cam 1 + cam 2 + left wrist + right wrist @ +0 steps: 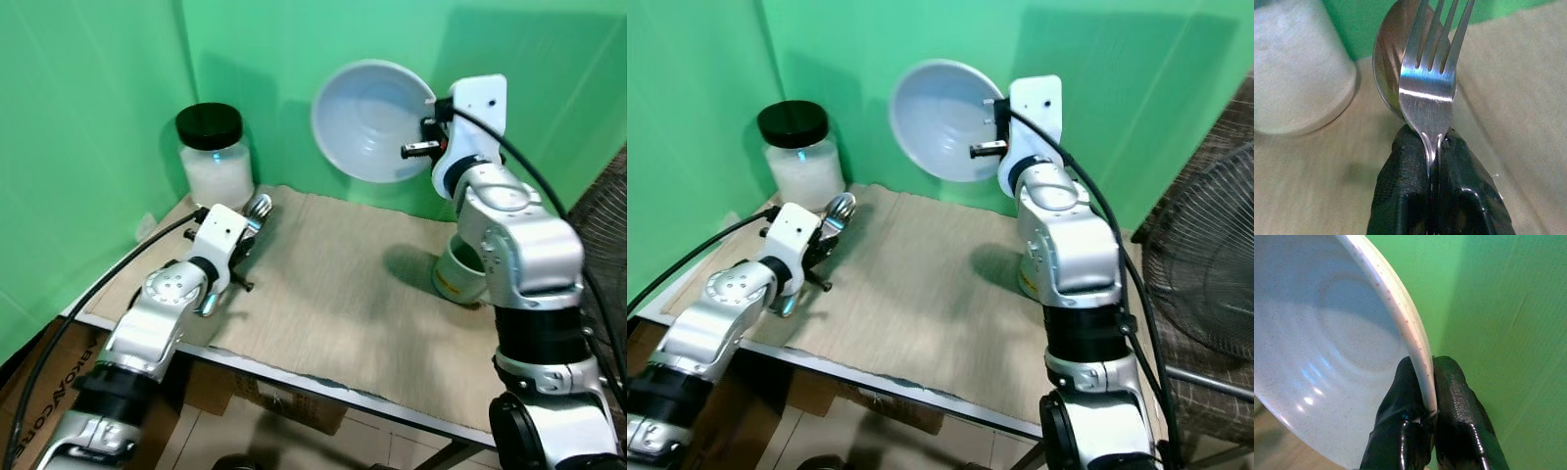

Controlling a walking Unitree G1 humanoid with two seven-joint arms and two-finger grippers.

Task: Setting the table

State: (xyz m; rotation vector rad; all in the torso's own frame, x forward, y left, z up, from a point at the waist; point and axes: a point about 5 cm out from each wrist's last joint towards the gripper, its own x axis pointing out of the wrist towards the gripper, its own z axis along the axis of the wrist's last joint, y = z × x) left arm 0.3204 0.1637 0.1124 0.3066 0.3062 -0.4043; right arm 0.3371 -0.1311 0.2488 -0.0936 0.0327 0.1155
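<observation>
Left gripper (1432, 161) low over the beige woven placemat (343, 294), fingers pinched tight on a steel fork (1432, 83) and spoon (1388, 63) together. Right gripper (1430, 406) clamps the rim of the pale blue speckled bowl (370, 117), held high and tipped. Best level it first, then lower it mid-mat, clear of the cup (458, 279).

the fork (1432, 90) and spoon (1388, 73) handles are hidden inside the left gripper (1436, 147); the fork covers much of the spoon's bowl, and its tine tips are cut by the picture's edge. the jar (1298, 68) is blurred and cropped. the right arm hides most of a cup (458, 276). the bowl (1327, 342) runs off the frame in the right wrist view.
</observation>
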